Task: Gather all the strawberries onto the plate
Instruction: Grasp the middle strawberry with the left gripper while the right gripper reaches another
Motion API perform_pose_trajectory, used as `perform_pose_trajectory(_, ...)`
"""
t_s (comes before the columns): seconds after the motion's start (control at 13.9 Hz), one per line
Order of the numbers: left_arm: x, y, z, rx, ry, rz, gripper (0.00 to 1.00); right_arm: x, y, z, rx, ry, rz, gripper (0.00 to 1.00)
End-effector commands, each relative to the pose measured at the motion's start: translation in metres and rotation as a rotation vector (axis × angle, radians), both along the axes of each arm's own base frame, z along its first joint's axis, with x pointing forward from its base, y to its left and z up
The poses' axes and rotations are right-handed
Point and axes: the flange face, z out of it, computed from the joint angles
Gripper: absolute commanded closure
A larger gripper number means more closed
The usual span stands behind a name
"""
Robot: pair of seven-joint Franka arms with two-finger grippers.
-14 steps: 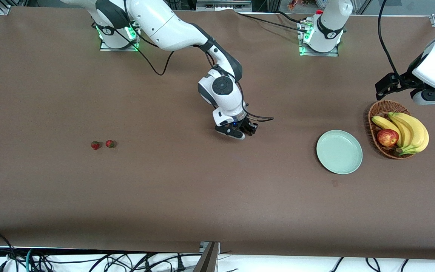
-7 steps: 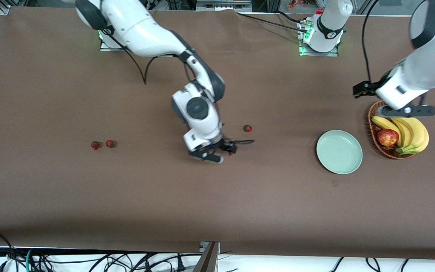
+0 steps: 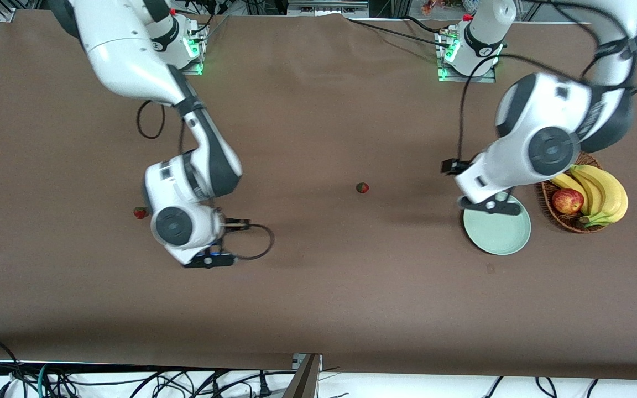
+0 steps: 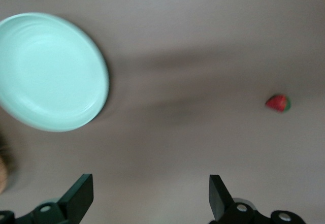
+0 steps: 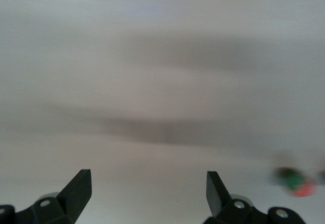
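Both sets of jaws stand wide and hold nothing. The right gripper (image 3: 208, 260) hangs over bare desk toward the right arm's end; the left gripper (image 3: 490, 207) hangs over the plate's (image 3: 498, 235) rim on the side toward the robots' bases.

The desk (image 3: 318, 298) is covered in plain brown cloth, with cables trailing along its edge nearest the front camera and the two arm bases lit green along the edge farthest from it.

One strawberry (image 3: 362, 188) lies alone near the middle of the desk, between the two grippers and well apart from both; the left wrist view shows it (image 4: 277, 103) on bare cloth away from the plate (image 4: 76, 117). A second strawberry (image 3: 140, 212) sits toward the right arm's end, just beside the right arm's wrist. The right wrist view shows a blurred red-and-green berry (image 5: 297, 183) near its fingers (image 5: 216, 191).

The plate is empty. Just beside it, toward the left arm's end, a wicker basket (image 3: 546, 190) holds bananas (image 3: 606, 190) and an apple (image 3: 567, 200).
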Motion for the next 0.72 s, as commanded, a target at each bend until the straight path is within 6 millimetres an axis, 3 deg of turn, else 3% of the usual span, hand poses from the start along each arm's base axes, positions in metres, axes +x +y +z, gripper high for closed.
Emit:
perform_pose_trajectory(0.0, 0.002, -0.045, -0.039, 0.006, -0.028, 0.06, 0.0, -0.012, -0.051, -0.004, -0.03, 0.06, 0.071, 0.0)
perform_pose_trajectory(0.22, -0.026, -0.115, -0.093, 0.067, -0.009, 0.086, 0.0, -0.028, -0.095, -0.012, -0.033, 0.083, 0.107, 0.0)
perform_pose_trajectory(0.43, -0.037, -0.139, -0.14, 0.085, -0.016, 0.09, 0.0, -0.058, -0.127, -0.027, -0.004, 0.028, 0.145, 0.0)
perform_pose_trajectory(0.65, -0.045, -0.164, -0.17, 0.065, -0.065, 0.122, 0.0, -0.079, -0.146, -0.044, 0.006, -0.006, 0.172, 0.0)
